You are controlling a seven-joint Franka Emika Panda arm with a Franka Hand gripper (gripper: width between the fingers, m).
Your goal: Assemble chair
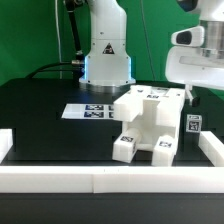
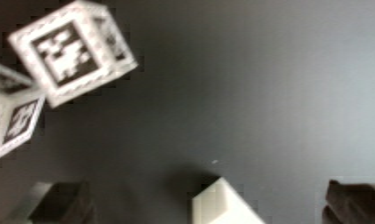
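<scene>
Reading no words anywhere: only square black-and-white tags, plus a triangle sticker (image 1: 108,47) on my arm base (image 1: 105,65). Counting one part-built chair (image 1: 148,118), which is sitting mid-table and showing several tags. One loose tagged post (image 1: 192,125) is standing just beside it, on the exterior view's right. One marker board (image 1: 90,111) is lying behind the chair. My gripper (image 1: 189,98) is hanging near the post, spread wide, pinching nothing.
</scene>
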